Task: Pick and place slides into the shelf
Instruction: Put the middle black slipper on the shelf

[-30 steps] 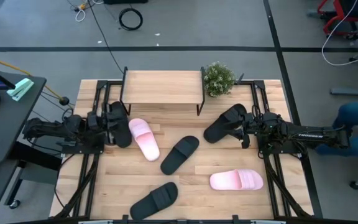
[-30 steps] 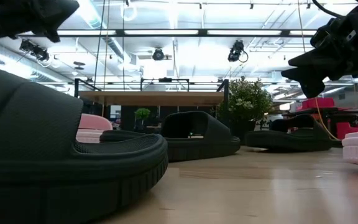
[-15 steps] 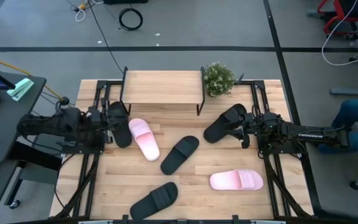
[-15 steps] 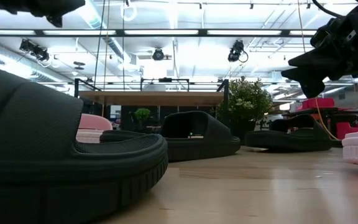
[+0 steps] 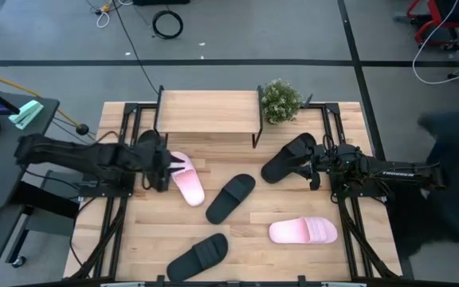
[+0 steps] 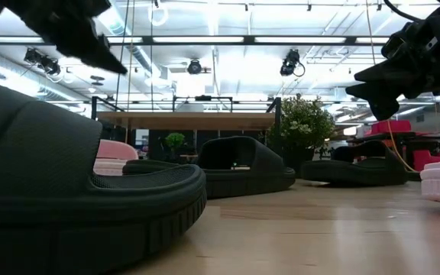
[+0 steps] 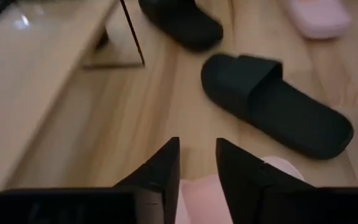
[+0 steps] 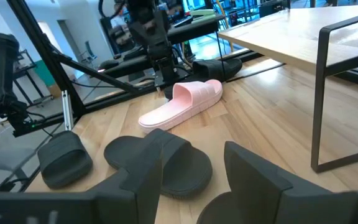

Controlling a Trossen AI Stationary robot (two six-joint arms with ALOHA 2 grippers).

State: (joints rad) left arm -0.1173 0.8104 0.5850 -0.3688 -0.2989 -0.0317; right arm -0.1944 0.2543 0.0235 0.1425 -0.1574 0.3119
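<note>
Several black slides and two pale pink ones lie sole-down on the table. My left gripper [image 5: 168, 163] [image 7: 197, 155] hovers open above the strap end of a pink slide [image 5: 184, 179] [image 7: 197, 202], well above it in the low view [image 6: 90, 42]. A black slide [image 5: 150, 147] lies partly under that arm. My right gripper [image 5: 313, 163] [image 8: 194, 171] hangs open over the end of another black slide [image 5: 288, 157] [image 8: 166, 163]. Other slides are one black [image 5: 231, 198], one black [image 5: 198, 257] and one pink [image 5: 303, 231]. The shelf [image 5: 208, 112] stands at the far edge.
A small potted plant [image 5: 280, 101] stands right of the shelf. The shelf's black leg [image 8: 319, 93] rises close to my right gripper. Bare wood shows between the slides near the table's near edge [image 5: 253, 263]. A blurred person [image 5: 453, 175] is beyond the table's right edge.
My left gripper has travelled toward the table's right, from above the black slide by the left edge to above the pink slide, and has dropped lower into the low view. The slides have stayed in place. The person on the right has moved.
</note>
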